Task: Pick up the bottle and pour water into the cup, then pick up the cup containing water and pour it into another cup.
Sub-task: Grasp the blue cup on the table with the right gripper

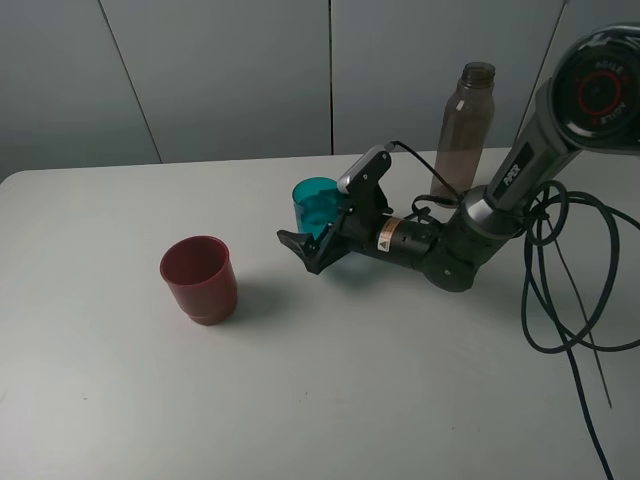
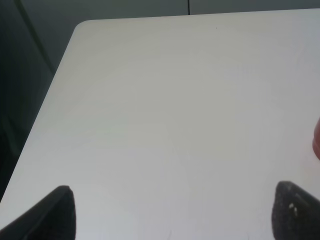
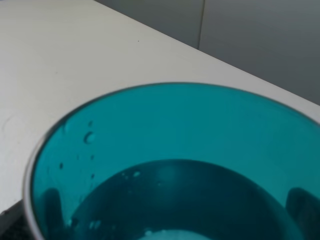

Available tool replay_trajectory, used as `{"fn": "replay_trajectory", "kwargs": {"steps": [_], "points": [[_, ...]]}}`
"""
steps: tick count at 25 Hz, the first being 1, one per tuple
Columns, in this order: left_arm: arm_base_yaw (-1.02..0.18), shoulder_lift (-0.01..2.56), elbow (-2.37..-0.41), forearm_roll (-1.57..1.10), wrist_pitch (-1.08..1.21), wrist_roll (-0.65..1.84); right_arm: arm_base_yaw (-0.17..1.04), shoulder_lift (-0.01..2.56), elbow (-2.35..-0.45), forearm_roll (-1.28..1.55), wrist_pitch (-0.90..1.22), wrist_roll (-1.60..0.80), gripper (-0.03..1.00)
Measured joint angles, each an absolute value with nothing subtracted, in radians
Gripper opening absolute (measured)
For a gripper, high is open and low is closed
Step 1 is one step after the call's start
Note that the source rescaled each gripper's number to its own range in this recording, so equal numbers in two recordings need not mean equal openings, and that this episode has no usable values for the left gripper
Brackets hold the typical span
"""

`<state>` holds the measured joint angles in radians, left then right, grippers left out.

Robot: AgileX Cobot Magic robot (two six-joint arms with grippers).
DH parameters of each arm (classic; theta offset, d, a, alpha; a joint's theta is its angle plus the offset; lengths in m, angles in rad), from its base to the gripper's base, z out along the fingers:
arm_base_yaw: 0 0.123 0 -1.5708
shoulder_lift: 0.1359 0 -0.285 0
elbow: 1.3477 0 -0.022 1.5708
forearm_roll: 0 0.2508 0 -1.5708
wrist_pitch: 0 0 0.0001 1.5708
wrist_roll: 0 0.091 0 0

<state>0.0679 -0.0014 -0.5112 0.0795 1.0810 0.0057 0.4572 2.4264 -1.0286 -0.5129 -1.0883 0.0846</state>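
Right jaws spread around teal cup (image 1: 318, 203), red cup (image 1: 199, 279) apart, bottle (image 1: 465, 125) behind

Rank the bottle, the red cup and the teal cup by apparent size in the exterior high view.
1. bottle: tallest, though farthest back.
2. red cup: widest, but nearest the camera.
3. teal cup: looks smallest, but it is partly hidden, so this is less sure.
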Motion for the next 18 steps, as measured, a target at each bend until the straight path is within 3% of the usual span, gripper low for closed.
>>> {"fn": "replay_trajectory", "kwargs": {"steps": [8,11,12,13,14,18], "points": [[0.068,-0.001,-0.511,0.079,1.081,0.006,0.457,2.426,-1.030,-0.513,-1.108,0.085,0.96],[0.068,-0.001,-0.511,0.079,1.081,0.006,0.457,2.426,-1.030,-0.513,-1.109,0.085,0.71],[0.068,-0.001,-0.511,0.079,1.081,0.006,0.457,2.426,-1.030,-0.513,-1.109,0.085,0.52],[0.068,-0.001,-0.511,0.079,1.081,0.006,0.457,2.426,-1.030,-0.513,-1.109,0.085,0.23],[0.068,-0.001,-0.511,0.079,1.081,0.006,0.457,2.426,-1.030,-0.510,-1.111,0.088,0.01],[0.068,-0.001,-0.511,0.079,1.081,0.006,0.457,2.426,-1.030,-0.510,-1.111,0.090,0.02]]}}
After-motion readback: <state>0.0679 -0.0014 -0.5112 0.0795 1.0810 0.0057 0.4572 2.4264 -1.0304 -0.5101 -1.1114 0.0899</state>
